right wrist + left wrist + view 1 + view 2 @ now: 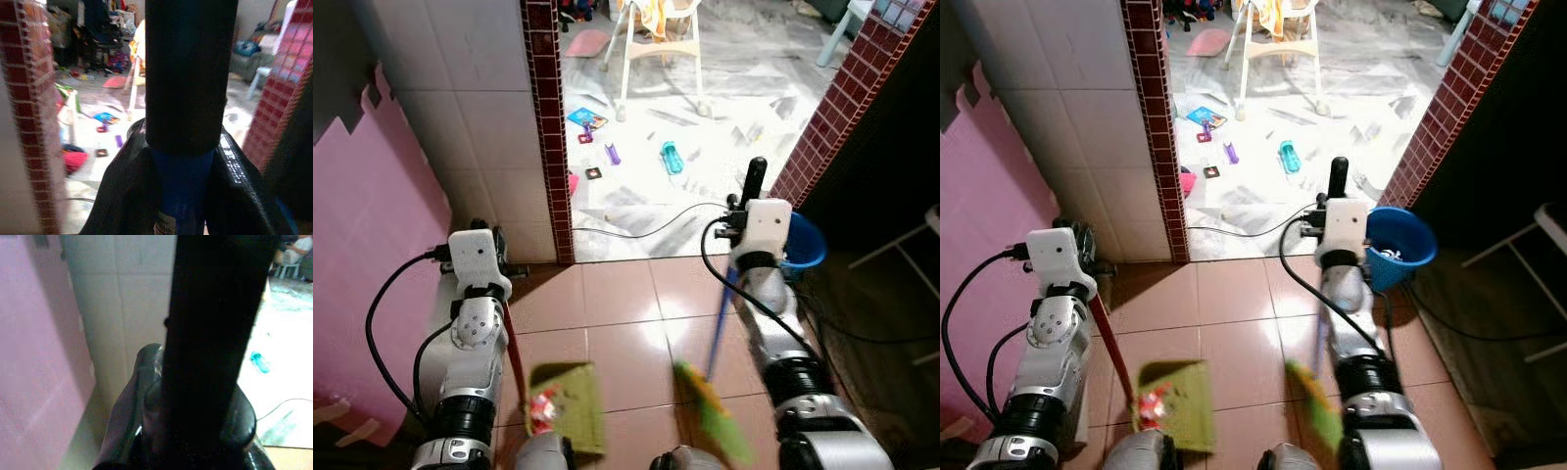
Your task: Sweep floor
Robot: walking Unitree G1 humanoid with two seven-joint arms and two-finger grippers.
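Note:
A green dustpan (pixel 570 406) rests on the brown tiles at my feet, with red and white scraps in it. Its red handle (pixel 514 352) rises to my left gripper (pixel 195 431), which is shut on the handle's dark upper end. The broom's blue shaft (pixel 720 328) slants from its green bristles (pixel 715 411), just right of the dustpan, up to a black grip (pixel 756 181). My right gripper (pixel 183 181) is shut on the shaft just below that grip.
A brick pillar (pixel 551 127) and a brick wall (pixel 842 98) frame a doorway ahead. Beyond it lie a black cable (pixel 646 230), a teal bottle (pixel 672 157), small toys and a white high chair (pixel 661 39). A blue bucket (pixel 803 240) stands by my right arm. A pink mat (pixel 362 245) leans at left.

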